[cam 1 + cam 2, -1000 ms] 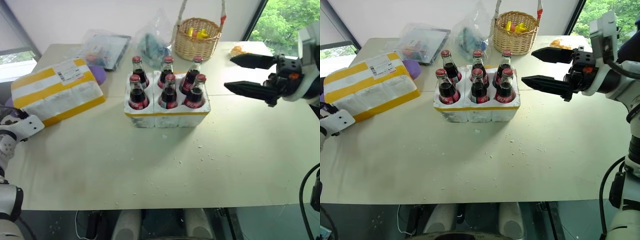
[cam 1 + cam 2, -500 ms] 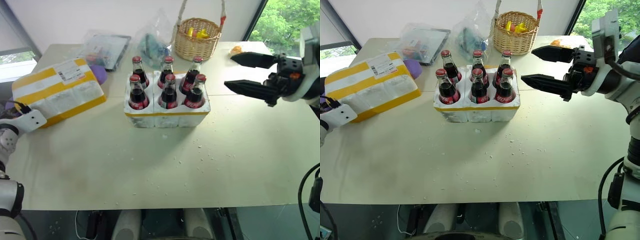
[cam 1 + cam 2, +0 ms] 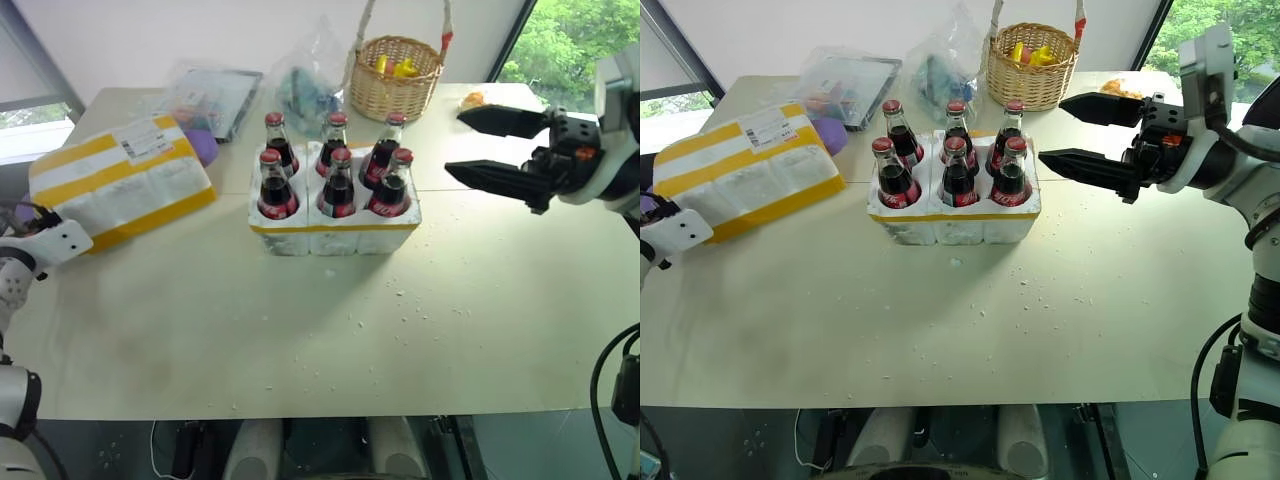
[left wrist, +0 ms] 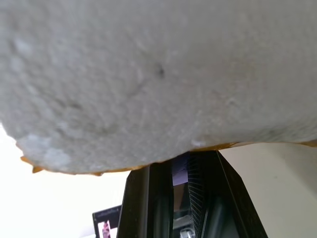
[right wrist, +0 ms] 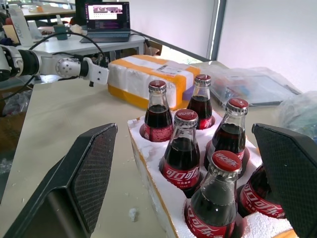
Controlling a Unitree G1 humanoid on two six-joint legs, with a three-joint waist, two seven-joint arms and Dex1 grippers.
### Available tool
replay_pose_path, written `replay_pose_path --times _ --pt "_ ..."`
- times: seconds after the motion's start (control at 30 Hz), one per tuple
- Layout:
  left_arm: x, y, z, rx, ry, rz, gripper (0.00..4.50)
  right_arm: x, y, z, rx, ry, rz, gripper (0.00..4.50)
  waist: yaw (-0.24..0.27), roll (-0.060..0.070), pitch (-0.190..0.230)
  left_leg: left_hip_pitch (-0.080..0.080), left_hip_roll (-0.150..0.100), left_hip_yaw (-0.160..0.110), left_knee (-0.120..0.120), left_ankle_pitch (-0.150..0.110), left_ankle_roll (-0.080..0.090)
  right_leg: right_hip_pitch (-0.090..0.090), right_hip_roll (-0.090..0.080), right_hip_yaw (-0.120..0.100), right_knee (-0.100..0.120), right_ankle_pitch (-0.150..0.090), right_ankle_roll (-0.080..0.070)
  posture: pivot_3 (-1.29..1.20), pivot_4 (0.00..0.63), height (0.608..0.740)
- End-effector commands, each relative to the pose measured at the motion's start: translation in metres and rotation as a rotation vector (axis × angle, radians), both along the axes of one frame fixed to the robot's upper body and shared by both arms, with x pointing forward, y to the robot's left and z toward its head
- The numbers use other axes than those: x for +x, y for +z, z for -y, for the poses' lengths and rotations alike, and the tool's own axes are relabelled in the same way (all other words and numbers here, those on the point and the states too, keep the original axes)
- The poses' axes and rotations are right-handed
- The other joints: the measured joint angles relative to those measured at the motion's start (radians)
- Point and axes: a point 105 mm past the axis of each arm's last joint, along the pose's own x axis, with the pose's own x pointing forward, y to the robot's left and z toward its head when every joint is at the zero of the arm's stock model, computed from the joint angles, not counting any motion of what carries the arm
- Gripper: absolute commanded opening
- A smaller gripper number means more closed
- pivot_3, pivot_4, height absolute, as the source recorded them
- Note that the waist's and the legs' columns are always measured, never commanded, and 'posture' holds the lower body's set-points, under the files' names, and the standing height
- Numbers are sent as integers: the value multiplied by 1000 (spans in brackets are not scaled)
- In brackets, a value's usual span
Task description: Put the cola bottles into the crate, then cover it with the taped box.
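Observation:
Several cola bottles (image 3: 337,185) with red caps stand upright in the holes of the white crate (image 3: 335,235) at mid-table. The taped box (image 3: 120,180), white with yellow bands and a label, lies at the left, its left end slightly raised. My left gripper (image 4: 181,183) is under that end, shut on it. My right gripper (image 3: 455,143) hovers open to the right of the crate, level with the bottle necks, pointing at them and holding nothing.
A wicker basket (image 3: 395,75) with yellow items stands behind the crate. A clear plastic bag (image 3: 310,75) and a wrapped flat package (image 3: 210,95) lie at the back left. White crumbs dot the table (image 3: 300,340) in front of the crate.
My left gripper has shut at the taped box's left end, and that end has risen and shifted slightly. The right arm, crate and bottles have not moved.

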Motion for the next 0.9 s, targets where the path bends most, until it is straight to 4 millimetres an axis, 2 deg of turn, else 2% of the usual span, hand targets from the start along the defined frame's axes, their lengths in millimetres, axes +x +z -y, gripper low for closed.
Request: replay_pose_path --times 0.03,0.23,0.53,0.9 --pt "-8 25 -2 -6 -44 108 113 -8 6 -2 14 20 40 4500 -2 0 0 0 0 0 0 0 0 0 0 0 0 0 0 0 150 737" --pt "-25 14 15 -40 -123 128 113 -7 2 -2 26 18 29 4500 -4 0 0 0 0 0 -1 0 0 0 0 1 0 1 -1 0 150 737" --pt "-47 -3 44 7 -100 106 113 -6 0 -5 30 31 13 4500 1 0 0 1 0 0 0 0 0 0 -1 0 -1 1 -2 0 150 737" --pt "-52 0 44 47 -46 100 113 -30 -13 -6 -83 137 -31 4500 -2 0 0 1 1 0 0 0 0 0 0 0 -1 1 -2 0 150 737"
